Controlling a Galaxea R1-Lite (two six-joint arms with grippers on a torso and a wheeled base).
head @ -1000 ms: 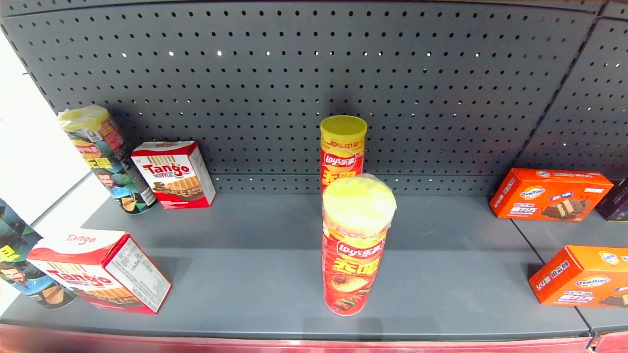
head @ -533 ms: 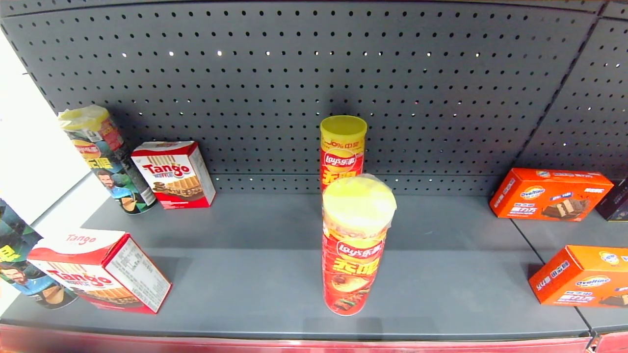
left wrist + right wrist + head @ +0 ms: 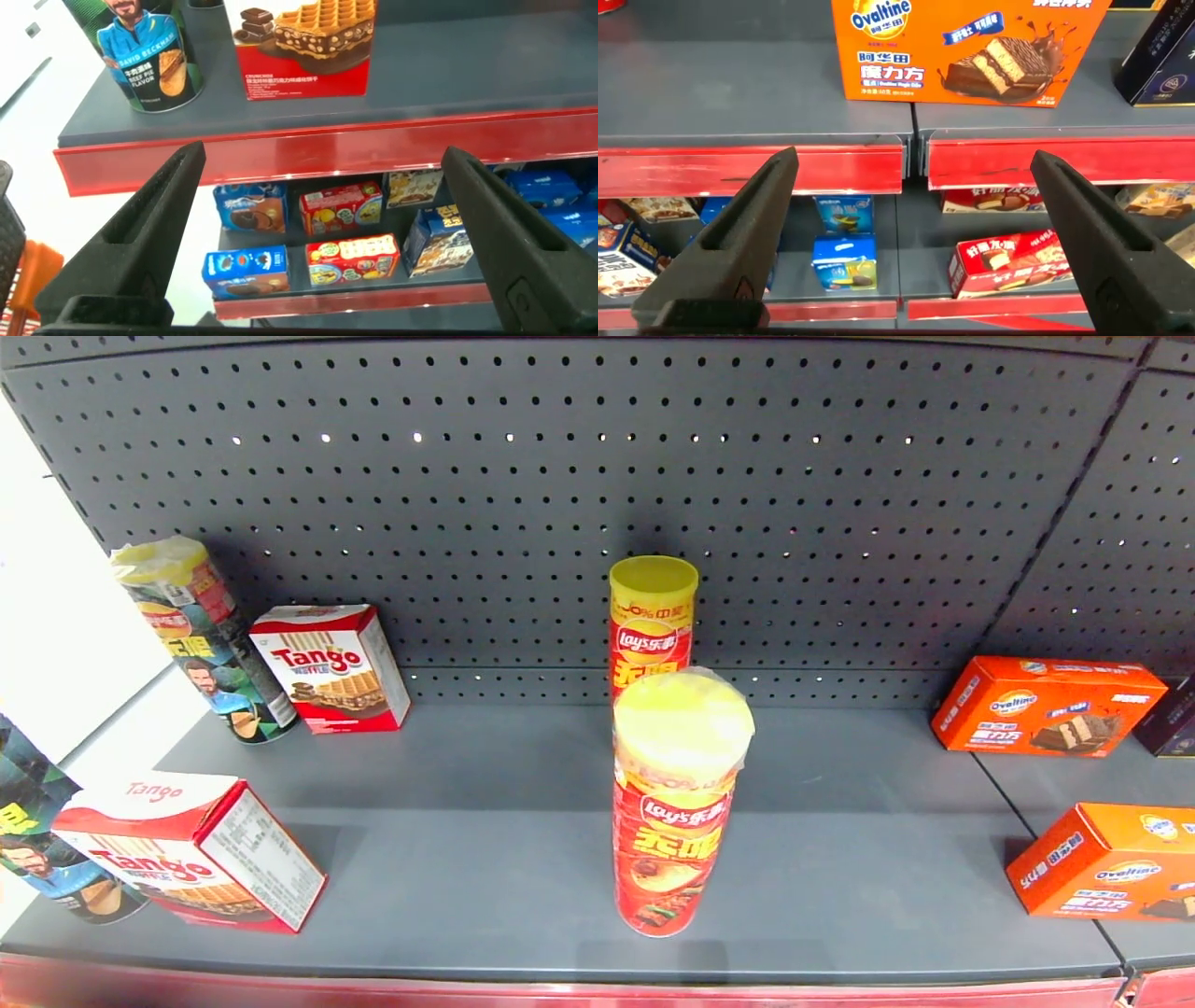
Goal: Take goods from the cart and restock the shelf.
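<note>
Since both arms hang before the red front lip (image 3: 374,145) of the shelf (image 3: 467,859) with nothing in hand, we judge the step to be fetching the next item from the cart. The left end effector (image 3: 322,154) is spread wide and empty below the wafer box (image 3: 304,47). The right end effector (image 3: 915,157) is likewise released, below an orange box (image 3: 971,56). On the shelf, two red chip cans (image 3: 674,803) stand one behind the other, with bare board on either side. We should draw straight back clear of the lip before turning. Then we should pick goods that match a row and set them upright in the gaps. We cannot tell where the cart stands.
</note>
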